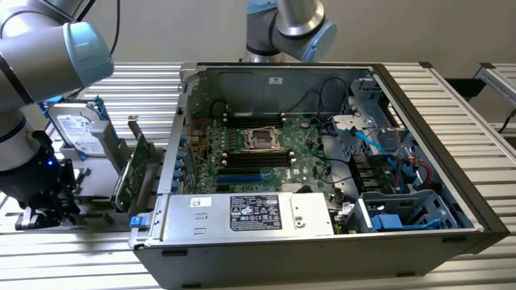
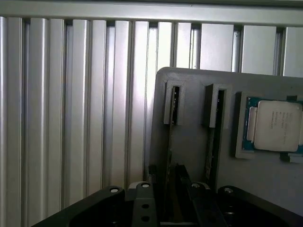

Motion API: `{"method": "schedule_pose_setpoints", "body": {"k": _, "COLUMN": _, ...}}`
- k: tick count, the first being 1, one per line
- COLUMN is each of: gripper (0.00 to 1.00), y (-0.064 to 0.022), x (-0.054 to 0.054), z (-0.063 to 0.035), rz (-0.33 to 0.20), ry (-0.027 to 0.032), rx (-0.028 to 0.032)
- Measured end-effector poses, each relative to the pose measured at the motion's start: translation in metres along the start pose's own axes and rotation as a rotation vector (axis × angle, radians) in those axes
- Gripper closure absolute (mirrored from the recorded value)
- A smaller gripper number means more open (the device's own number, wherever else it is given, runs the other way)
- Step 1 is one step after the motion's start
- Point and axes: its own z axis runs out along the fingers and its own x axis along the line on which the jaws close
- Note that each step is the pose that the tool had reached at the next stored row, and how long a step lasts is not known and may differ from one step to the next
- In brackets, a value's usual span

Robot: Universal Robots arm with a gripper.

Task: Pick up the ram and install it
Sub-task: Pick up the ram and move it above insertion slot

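Grey holder: directly ahead of gripper, two slots.
Ram: stands edge-on in one slot, its edge running back between the fingers.
Gripper state: jaws apart, straddling ram, not clamped.

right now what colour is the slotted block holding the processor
The slotted block is plain grey, clearest in the wrist view.
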Motion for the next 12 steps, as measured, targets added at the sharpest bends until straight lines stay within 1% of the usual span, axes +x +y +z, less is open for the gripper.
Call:
{"method": "schedule_pose_setpoints", "body": {"k": 4, "gripper": 0.70, "y": 0.0000, "x": 0.0000, "z": 0.0000, "rz": 0.005, "ry": -0.0002, "rx": -0.0001}}
{"method": "schedule_pose_setpoints", "body": {"k": 5, "gripper": 0.72, "y": 0.0000, "x": 0.0000, "z": 0.0000, "rz": 0.006, "ry": -0.0002, "rx": -0.0001}}
{"method": "schedule_pose_setpoints", "body": {"k": 6, "gripper": 0.78, "y": 0.0000, "x": 0.0000, "z": 0.0000, "rz": 0.007, "ry": -0.0002, "rx": -0.0001}}
{"method": "schedule_pose_setpoints", "body": {"k": 7, "gripper": 0.78, "y": 0.0000, "x": 0.0000, "z": 0.0000, "rz": 0.008, "ry": -0.0003, "rx": -0.0001}}
{"method": "schedule_pose_setpoints", "body": {"k": 8, "gripper": 0.85, "y": 0.0000, "x": 0.0000, "z": 0.0000, "rz": 0.010, "ry": -0.0004, "rx": -0.0001}}
{"method": "schedule_pose_setpoints", "body": {"k": 12, "gripper": 0.86, "y": 0.0000, "x": 0.0000, "z": 0.0000, "rz": 0.016, "ry": -0.0004, "rx": -0.0002}}
